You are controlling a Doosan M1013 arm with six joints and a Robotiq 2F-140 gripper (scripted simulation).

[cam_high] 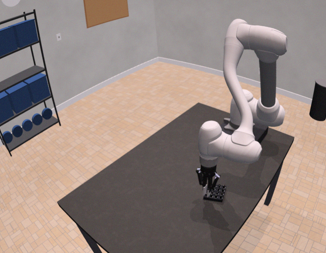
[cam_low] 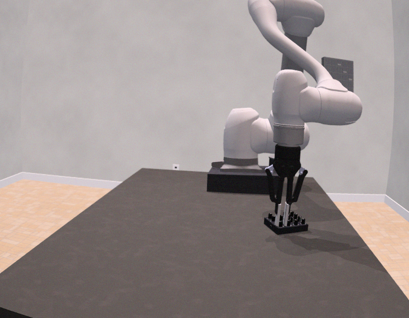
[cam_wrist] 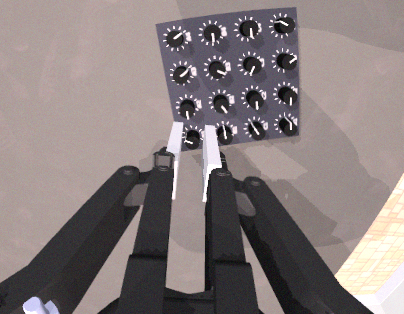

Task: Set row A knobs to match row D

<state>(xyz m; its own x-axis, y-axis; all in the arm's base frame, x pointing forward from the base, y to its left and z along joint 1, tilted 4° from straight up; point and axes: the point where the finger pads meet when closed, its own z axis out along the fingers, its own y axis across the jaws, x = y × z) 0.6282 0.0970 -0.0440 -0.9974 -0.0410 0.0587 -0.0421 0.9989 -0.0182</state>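
The knob box point(cam_high: 214, 199) point(cam_low: 294, 229) point(cam_wrist: 233, 49) stands on the table. In the wrist view its names lie to the right of the knobs, so row A is the left column, A1 lowest. My gripper point(cam_high: 206, 192) point(cam_low: 282, 223) point(cam_wrist: 192, 139) is narrowly open, pointing down, its pale fingertips on either side of knob A1 point(cam_wrist: 193, 136) with gaps visible. A1's line points left, slightly down. A2 point(cam_wrist: 187, 107) points down; A3 point(cam_wrist: 180, 75) and A4 point(cam_wrist: 175, 38) point up-right. D2 point(cam_wrist: 287, 95) points down, D3 point(cam_wrist: 287, 61) up-right, D4 point(cam_wrist: 285, 24) up-left. D1 point(cam_wrist: 288, 126) is less clear.
Knob B1 point(cam_wrist: 225, 133) stands just right of the right fingertip in the wrist view; its neighbours in rows B and C are close together. The dark table point(cam_high: 147, 174) point(cam_low: 163, 256) carries the arm's base at its far end. Its long edge runs beyond the box.
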